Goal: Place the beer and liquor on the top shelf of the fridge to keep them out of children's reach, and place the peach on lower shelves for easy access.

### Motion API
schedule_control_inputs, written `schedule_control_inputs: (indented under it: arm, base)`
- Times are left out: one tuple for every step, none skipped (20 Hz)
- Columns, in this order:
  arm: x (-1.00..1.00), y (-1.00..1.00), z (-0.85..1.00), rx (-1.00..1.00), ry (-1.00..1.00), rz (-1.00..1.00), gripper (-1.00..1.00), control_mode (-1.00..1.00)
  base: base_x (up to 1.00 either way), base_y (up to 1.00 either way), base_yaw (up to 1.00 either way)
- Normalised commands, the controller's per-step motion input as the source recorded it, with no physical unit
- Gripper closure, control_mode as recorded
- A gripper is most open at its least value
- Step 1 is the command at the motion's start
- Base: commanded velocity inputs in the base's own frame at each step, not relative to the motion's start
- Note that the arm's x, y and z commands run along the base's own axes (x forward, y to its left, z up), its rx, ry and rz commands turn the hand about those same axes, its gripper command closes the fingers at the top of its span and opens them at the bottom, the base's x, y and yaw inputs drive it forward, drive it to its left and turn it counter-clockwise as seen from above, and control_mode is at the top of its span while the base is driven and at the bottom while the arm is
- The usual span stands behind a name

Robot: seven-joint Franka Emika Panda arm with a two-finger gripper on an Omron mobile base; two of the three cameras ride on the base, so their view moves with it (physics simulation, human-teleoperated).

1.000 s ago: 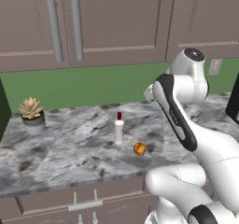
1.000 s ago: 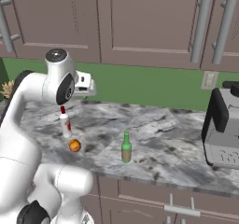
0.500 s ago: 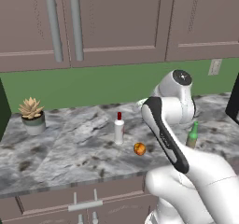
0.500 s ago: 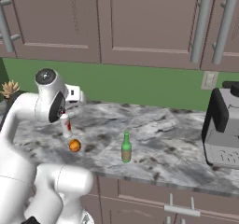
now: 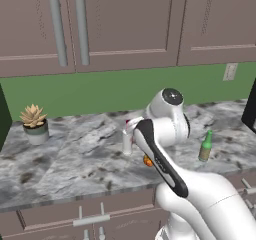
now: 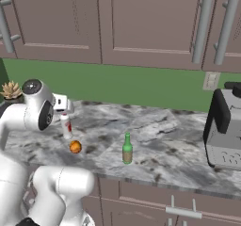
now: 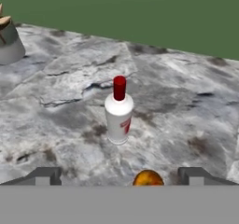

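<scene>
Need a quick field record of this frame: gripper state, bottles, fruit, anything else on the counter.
gripper: open, holding nothing, aimed down at the counter
liquor: white bottle with red cap, upright on the counter, ahead of the gripper
peach: on the counter, just in front of the liquor, between the fingertips in the hand view
beer: green bottle, upright, to the right of the peach
plant: small potted succulent, far left of the counter
appliance: dark and grey machine, right end of the counter

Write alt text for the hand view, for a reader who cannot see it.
A white liquor bottle with a red cap stands upright on a grey marbled counter, centred ahead of the open gripper. A peach sits on the counter near the bottom edge between the fingertips, and a grey plant pot shows at the upper left before a green wall.
</scene>
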Motion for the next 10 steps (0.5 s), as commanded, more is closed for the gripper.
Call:
schedule_control_inputs:
  arm:
    - [0.14, 0.32, -0.24, 0.0, 0.01, 0.03, -1.0, -1.0]
    - [0.19, 0.26, -0.26, 0.0, 0.0, 0.04, -1.0, -1.0]
    - [0.21, 0.21, -0.26, 0.0, 0.0, 0.04, -1.0, -1.0]
    - [0.22, 0.17, -0.24, 0.0, 0.0, 0.03, -1.0, -1.0]
    - [0.25, 0.15, -0.25, 0.0, 0.0, 0.02, -1.0, -1.0]
    - [0.26, 0.11, -0.24, 0.0, 0.0, 0.01, -1.0, -1.0]
    - [0.34, 0.01, -0.23, 0.0, 0.0, 0.01, -1.0, -1.0]
    - [0.35, 0.0, -0.21, 0.0, 0.0, 0.01, -1.0, -1.0]
    - [0.35, 0.0, -0.18, 0.0, 0.0, 0.0, -1.0, -1.0]
    - [0.3, 0.0, -0.12, 0.0, 0.0, 0.0, -1.0, -1.0]
  base:
    - [0.0, 0.0, 0.0]
    - [0.0, 0.0, 0.0]
    - [0.0, 0.0, 0.0]
    - [0.0, 0.0, 0.0]
    - [0.0, 0.0, 0.0]
    - [0.0, 0.0, 0.0]
    - [0.0, 0.0, 0.0]
    - [0.0, 0.0, 0.0]
    - [0.0, 0.0, 0.0]
    - [0.0, 0.0, 0.0]
